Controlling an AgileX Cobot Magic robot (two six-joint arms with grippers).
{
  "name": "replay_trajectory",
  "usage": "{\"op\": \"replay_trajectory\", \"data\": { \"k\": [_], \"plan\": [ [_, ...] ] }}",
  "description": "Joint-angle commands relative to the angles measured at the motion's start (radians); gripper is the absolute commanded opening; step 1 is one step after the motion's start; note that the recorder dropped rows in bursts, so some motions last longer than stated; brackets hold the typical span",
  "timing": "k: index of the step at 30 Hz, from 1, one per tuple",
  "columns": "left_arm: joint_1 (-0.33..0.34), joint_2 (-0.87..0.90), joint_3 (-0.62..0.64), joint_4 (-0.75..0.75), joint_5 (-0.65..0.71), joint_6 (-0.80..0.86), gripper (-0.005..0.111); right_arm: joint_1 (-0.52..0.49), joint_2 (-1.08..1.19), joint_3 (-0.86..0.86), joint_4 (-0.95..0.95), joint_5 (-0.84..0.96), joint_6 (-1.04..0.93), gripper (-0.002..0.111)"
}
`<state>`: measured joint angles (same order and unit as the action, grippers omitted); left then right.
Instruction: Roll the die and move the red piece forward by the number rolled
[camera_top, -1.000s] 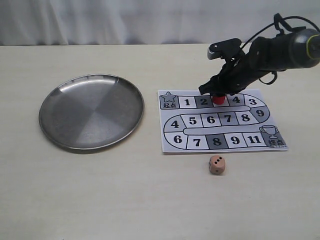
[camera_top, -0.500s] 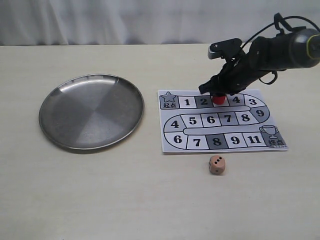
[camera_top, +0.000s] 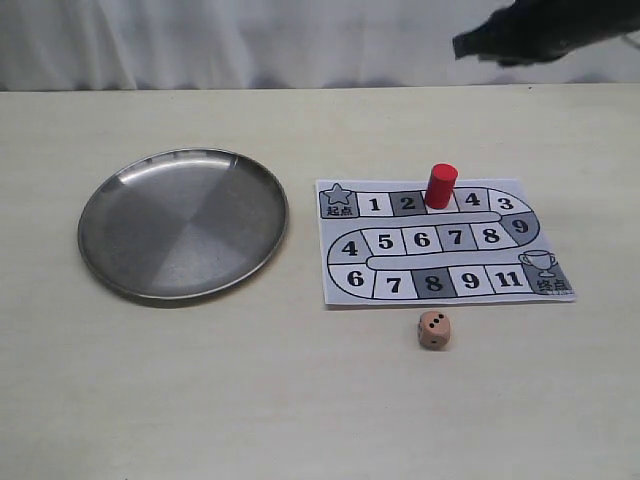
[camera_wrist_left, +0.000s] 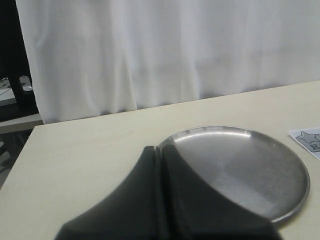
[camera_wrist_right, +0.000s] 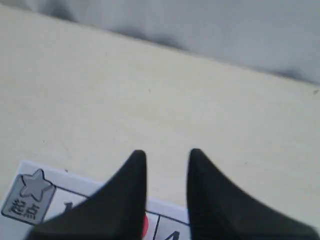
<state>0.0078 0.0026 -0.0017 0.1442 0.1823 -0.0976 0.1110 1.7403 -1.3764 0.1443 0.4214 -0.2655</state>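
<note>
The red piece (camera_top: 441, 185) stands upright on the paper board (camera_top: 445, 285), on the top-row square between 2 and 4, with its long axis vertical. The right gripper (camera_wrist_right: 165, 156) is the nearer one. It hangs above and far-right of the piece with its fingers parted and nothing between them, and a sliver of red shows by one finger in the right wrist view. Any re-grasp would likely be a straight drop from above, closing across the cylinder's round side. The left gripper (camera_wrist_left: 159, 150) sits over the left of the table by the plate (camera_top: 183, 222), its fingers pressed together and holding nothing. The die (camera_top: 434, 330) rests on the table just near-side of the board's edge, well apart from both grippers, and two pips show on it in the exterior view. The piece is smooth, plain red, probably hard. The die is a pale pinkish cube with rounded corners. The plate is round, shallow brushed metal. The board is a flat printed sheet. The table is matte and pale.
</note>
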Motion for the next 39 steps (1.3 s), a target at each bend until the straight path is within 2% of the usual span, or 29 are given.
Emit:
{"op": "replay_trajectory", "data": {
  "k": [1,7,10,19,22,23,29,39],
  "plan": [
    [-0.008,-0.003,0.002,0.000,-0.009,-0.001,0.000,-0.004,-0.287,0.158,-0.010,-0.088,-0.015,0.004],
    [-0.008,-0.003,0.002,0.000,-0.009,-0.001,0.000,-0.004,-0.759,0.680,0.086,-0.460,0.000,0.004],
    [-0.008,-0.003,0.002,0.000,-0.009,-0.001,0.000,-0.004,-0.974,0.903,0.129,-0.510,-0.003,0.004],
    [-0.008,-0.003,0.002,0.000,-0.009,-0.001,0.000,-0.004,-1.343,1.259,0.164,-0.490,0.049,0.004],
    [-0.008,-0.003,0.002,0.000,-0.009,-0.001,0.000,-0.004,-1.403,1.340,0.151,-0.519,0.049,0.004],
    [-0.008,-0.003,0.002,0.000,-0.009,-0.001,0.000,-0.004,-1.427,1.370,0.096,-0.539,0.049,0.004],
    [-0.008,-0.003,0.002,0.000,-0.009,-0.001,0.000,-0.004,-1.543,1.376,-0.059,-0.497,0.156,0.004],
    [-0.008,-0.003,0.002,0.000,-0.009,-0.001,0.000,-0.011,-1.615,1.376,-0.055,-0.499,0.156,0.004]
  ]
}}
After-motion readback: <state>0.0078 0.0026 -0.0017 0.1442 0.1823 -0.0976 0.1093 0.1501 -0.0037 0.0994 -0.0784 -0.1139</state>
